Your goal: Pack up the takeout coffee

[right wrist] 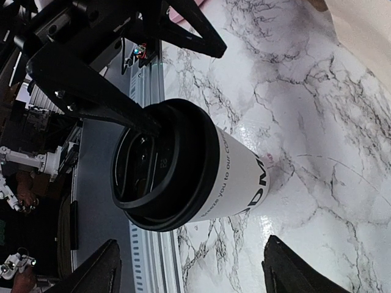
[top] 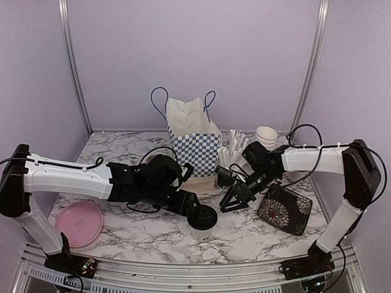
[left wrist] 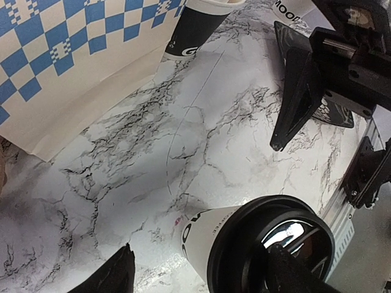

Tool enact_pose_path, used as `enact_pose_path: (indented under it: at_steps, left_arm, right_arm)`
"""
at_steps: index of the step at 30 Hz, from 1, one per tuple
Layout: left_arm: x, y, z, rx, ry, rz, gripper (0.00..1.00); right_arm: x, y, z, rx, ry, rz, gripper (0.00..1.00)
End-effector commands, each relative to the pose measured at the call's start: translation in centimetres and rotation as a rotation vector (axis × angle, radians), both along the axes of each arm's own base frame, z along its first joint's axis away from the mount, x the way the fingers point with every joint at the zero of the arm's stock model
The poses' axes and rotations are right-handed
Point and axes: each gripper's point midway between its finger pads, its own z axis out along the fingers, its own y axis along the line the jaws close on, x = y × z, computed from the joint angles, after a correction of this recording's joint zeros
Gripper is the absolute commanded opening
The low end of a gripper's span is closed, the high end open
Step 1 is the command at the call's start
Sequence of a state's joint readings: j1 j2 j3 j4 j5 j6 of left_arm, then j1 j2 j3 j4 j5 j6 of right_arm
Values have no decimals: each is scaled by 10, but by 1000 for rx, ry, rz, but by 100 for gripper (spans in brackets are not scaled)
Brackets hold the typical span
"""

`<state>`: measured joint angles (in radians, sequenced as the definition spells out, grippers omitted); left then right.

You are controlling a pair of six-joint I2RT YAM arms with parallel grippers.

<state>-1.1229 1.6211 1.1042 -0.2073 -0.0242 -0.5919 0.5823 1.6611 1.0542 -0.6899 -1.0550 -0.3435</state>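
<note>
One white paper cup with black lettering and a black plastic lid stands upright on the white marbled surface, at 6 o'clock from the blue-and-white checked paper bag. The left gripper is open and reaches the cup from 9 o'clock, one finger seemingly against the lid rim, the other apart. The right gripper, also open and holding nothing, sits at 2 o'clock. The grasp would likely go best with the cup centred between the jaws, taken on the paper wall below the lid, squeezed gently and kept upright. No brown pulp carrier can be made out, the bag's inside is hidden, the lettering is cut off, and whether the cup is full cannot be told.
</note>
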Motion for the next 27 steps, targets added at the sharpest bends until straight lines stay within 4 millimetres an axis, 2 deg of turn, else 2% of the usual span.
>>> enact_pose_path:
  at_steps: [1,9,16,21,27]
  left_arm:
    - [-6,8,2,1,9,-10,75]
    - [-3,13,29,-44,-50,-7,76]
    - [-10,15,18,-40,-1,-10,77]
    - [-16,19,15,-40,20,-18,76]
    - [-19,28,16,-42,24,-3,76]
  right_arm:
    - [-3,9,1,-12,-17,21,78]
    - [-5,13,-4,-34,-30,40,77]
    - [-7,22,-5,-50,-53,74,70]
    - [1,31,-4,-47,-60,83,62]
    - [10,43,-1,-34,-49,99,57]
